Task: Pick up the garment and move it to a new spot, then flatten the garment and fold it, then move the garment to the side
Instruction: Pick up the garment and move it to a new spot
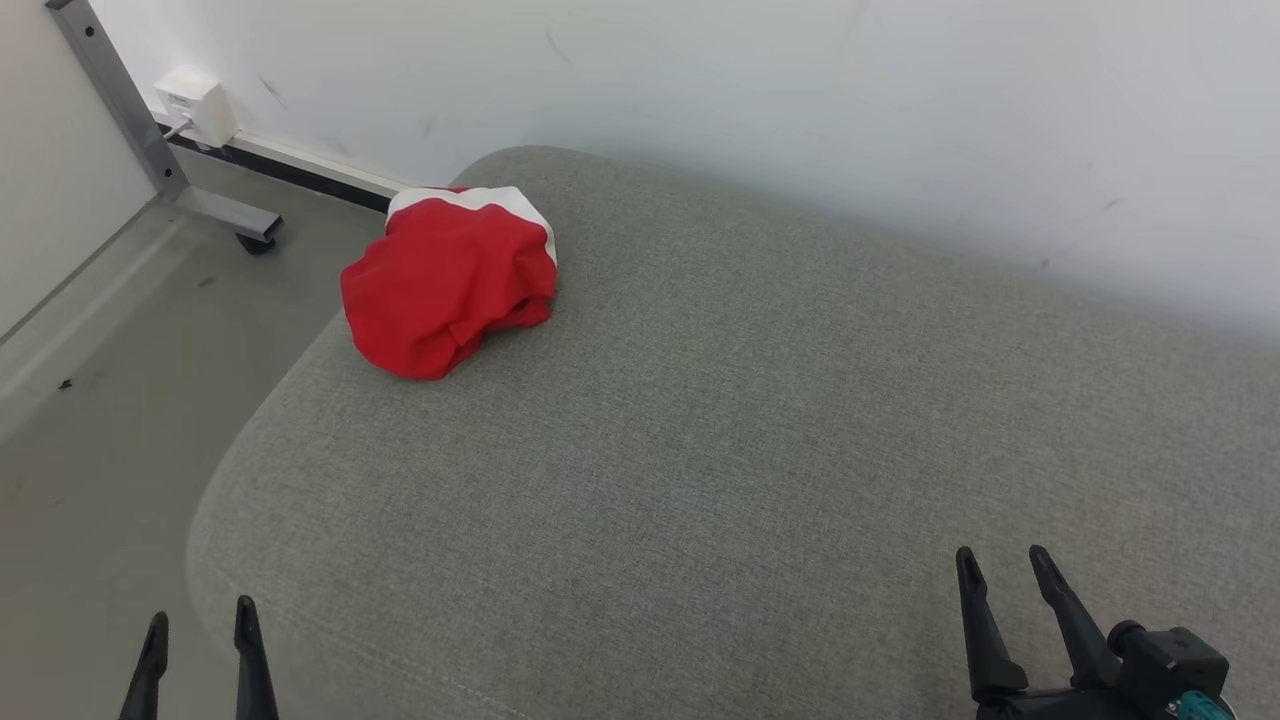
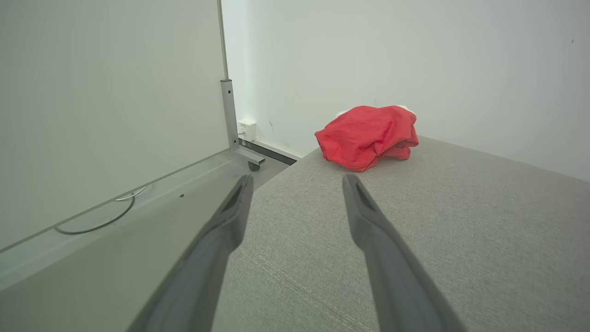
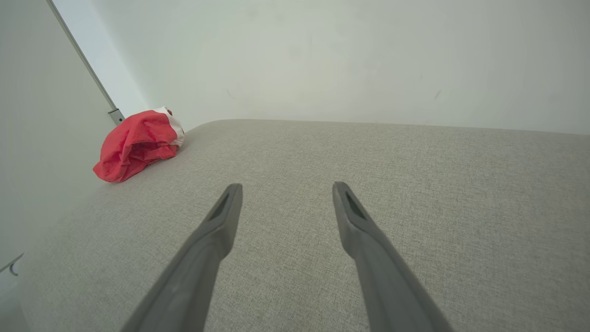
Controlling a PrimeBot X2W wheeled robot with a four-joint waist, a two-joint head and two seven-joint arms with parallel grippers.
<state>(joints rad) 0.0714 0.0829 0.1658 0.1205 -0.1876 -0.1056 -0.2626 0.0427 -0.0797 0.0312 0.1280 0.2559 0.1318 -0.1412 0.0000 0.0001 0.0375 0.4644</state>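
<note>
The garment (image 1: 448, 279) is a crumpled red heap with a white band along its far edge, lying at the far left corner of the grey upholstered surface (image 1: 720, 430). Seen from the left wrist, the garment (image 2: 367, 137) lies well ahead of my left gripper (image 2: 297, 182), slightly to the right. From the right wrist, the garment (image 3: 137, 145) sits far off to the left of my right gripper (image 3: 286, 186). My left gripper (image 1: 200, 612) hangs open at the lower left, over the surface's near left edge. Open and empty, my right gripper (image 1: 1001, 552) stands at the lower right.
A white wall (image 1: 800, 110) runs behind the grey surface. Left of it is bare floor (image 1: 100, 380) with a metal frame leg on a caster (image 1: 160, 150), a white wall box (image 1: 197, 105) and a cable (image 2: 99, 221) along the side panel.
</note>
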